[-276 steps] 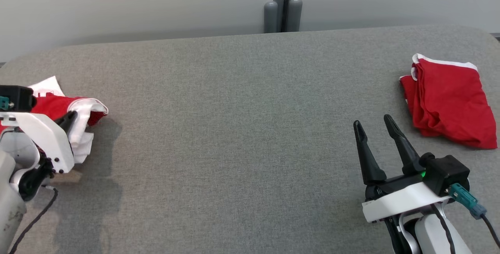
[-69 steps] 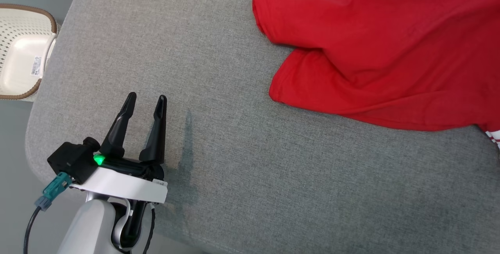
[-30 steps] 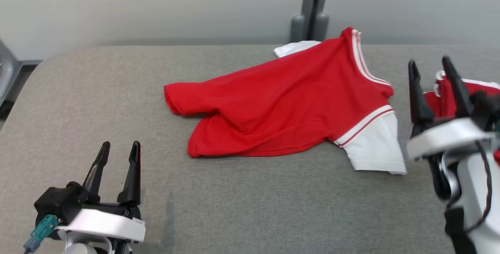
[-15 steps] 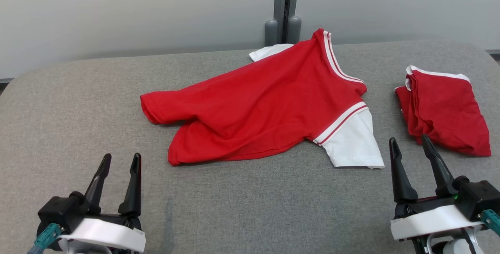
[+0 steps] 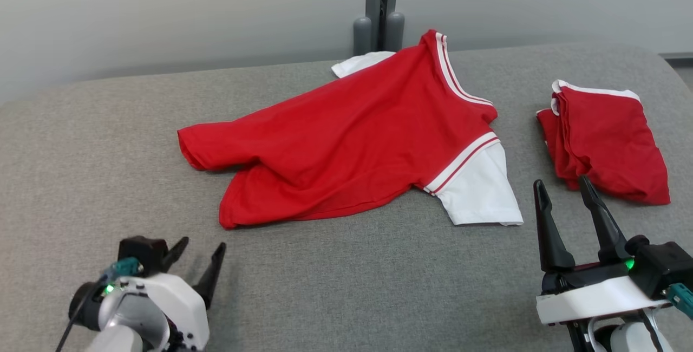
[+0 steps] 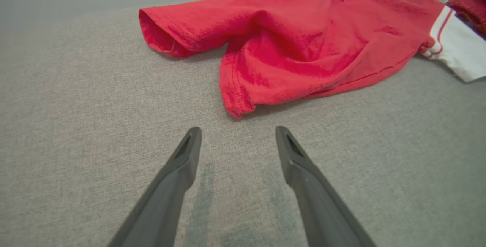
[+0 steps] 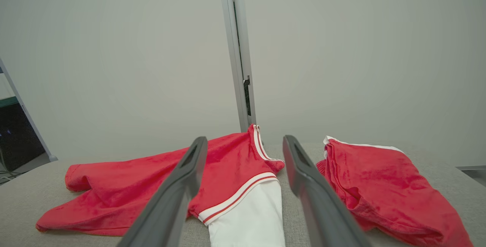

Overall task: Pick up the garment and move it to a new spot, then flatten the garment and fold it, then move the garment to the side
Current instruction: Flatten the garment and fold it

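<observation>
The garment [image 5: 346,135] is a red shirt with white sleeves and striped trim, lying loosely spread and wrinkled in the middle of the grey padded table [image 5: 335,287]. It also shows in the left wrist view [image 6: 303,45] and the right wrist view [image 7: 152,190]. My left gripper [image 5: 200,257] is open at the lower left, tilted, its fingertips a short way before the shirt's near hem corner. Over at the lower right, my right gripper [image 5: 563,189] stands open and empty, just near the white sleeve [image 5: 476,189].
A second red garment [image 5: 601,146], folded, lies at the table's right side, just beyond my right gripper. A grey post [image 5: 379,5] stands behind the table against a pale wall. The table's near strip between my grippers is bare.
My left gripper has tilted and shifted right, toward the shirt's near hem. The camera shifted slightly, so the whole scene slid left and up. The right gripper barely moved.
</observation>
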`<state>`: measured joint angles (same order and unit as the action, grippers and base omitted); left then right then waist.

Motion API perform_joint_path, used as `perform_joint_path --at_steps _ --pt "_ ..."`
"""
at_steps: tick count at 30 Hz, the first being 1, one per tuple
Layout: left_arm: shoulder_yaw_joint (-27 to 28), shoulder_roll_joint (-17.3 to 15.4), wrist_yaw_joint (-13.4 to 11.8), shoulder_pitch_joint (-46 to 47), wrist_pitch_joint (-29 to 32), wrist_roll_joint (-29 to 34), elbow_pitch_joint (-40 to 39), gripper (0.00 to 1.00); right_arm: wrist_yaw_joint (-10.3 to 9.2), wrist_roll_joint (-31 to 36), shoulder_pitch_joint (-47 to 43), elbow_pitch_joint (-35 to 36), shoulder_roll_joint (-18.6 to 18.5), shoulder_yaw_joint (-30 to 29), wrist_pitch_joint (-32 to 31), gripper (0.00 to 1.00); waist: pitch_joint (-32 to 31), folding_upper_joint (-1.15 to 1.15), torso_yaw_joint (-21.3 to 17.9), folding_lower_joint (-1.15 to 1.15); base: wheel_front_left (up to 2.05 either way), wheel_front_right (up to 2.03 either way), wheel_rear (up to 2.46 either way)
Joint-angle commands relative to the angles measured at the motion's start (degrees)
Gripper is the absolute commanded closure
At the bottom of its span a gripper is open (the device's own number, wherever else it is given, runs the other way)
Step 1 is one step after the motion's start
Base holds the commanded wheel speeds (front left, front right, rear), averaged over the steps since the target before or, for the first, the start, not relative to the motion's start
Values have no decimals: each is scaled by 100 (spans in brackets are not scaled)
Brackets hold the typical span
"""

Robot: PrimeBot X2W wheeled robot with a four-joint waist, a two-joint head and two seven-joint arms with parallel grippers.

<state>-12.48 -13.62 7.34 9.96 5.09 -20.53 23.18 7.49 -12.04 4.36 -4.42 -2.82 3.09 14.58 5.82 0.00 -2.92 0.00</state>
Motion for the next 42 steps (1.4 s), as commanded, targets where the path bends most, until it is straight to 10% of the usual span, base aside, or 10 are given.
perform_joint_path --at_steps 1,17,19,20,33,42 --pt "-2 -71 0 230 35 20 107 0 1 -15 75 31 -23 18 11 0 89 0 -94 0 0 0 0" --pt "-756 -575 15 1312 180 -1026 1435 0 1 -101 220 109 -22 27 71 0 548 0 -738 0 0 0 0" --pt "-804 -647 16 1311 133 -1156 1435 51 1 -110 207 124 -22 13 70 0 532 0 -743 0 0 0 0" --pt "-833 -660 16 1287 117 -1231 1398 100 1 -113 190 129 -22 -2 70 0 521 0 -736 0 0 0 0" --pt "-1484 -1306 17 987 837 -2136 112 100 1 2 126 41 -23 -88 67 0 290 0 -380 0 0 0 0" --pt "-1674 -2317 7 881 2455 -2925 -586 100 1 -8 157 -181 -23 -97 -21 0 219 0 -364 0 0 0 0"
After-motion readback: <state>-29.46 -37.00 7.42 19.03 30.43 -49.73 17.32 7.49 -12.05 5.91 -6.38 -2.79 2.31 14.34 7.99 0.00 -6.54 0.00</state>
